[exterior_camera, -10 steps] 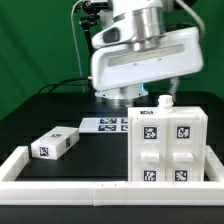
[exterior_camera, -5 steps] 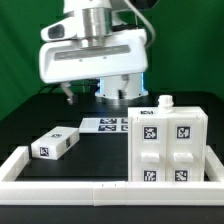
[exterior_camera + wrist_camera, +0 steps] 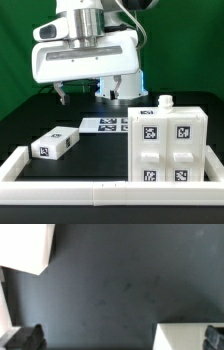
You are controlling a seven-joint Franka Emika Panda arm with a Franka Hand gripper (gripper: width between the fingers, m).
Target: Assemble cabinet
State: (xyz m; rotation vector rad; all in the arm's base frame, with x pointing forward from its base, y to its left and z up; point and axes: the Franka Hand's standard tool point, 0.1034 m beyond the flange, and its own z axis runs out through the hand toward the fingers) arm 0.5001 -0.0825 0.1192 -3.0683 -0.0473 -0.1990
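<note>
On the black table (image 3: 95, 155) before a green backdrop (image 3: 20, 50) stands the cabinet (image 3: 165, 145).

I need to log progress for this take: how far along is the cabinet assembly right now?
Done: the cabinet stands upright with a small piece on top. In hand: nothing; the gripper hangs open and empty over the table. Left: one tagged block lies loose, apart from the cabinet, on the exterior view's left; it is not yet fitted.
</note>
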